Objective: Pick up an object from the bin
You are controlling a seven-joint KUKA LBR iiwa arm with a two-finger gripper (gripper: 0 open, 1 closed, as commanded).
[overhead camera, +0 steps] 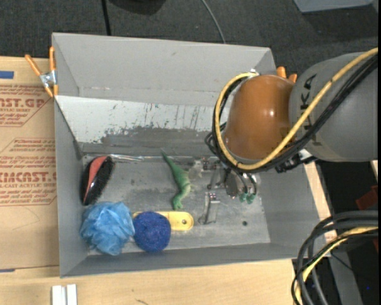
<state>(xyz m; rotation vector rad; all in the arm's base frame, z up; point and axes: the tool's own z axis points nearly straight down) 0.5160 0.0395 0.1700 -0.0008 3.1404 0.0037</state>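
Your gripper (221, 199) hangs low over the floor of the grey metal bin (158, 68), right of centre. It is tucked under the orange wrist cover (257, 116), so you cannot tell how far it is open, and nothing shows in its hold. Just beside it to the left lies a slim green rubbery toy (179, 184), perhaps a lizard, stretched out flat. Judge it light, soft and bendy, likely to flop. Take it across the thicker middle of the body, not the thin tail end.
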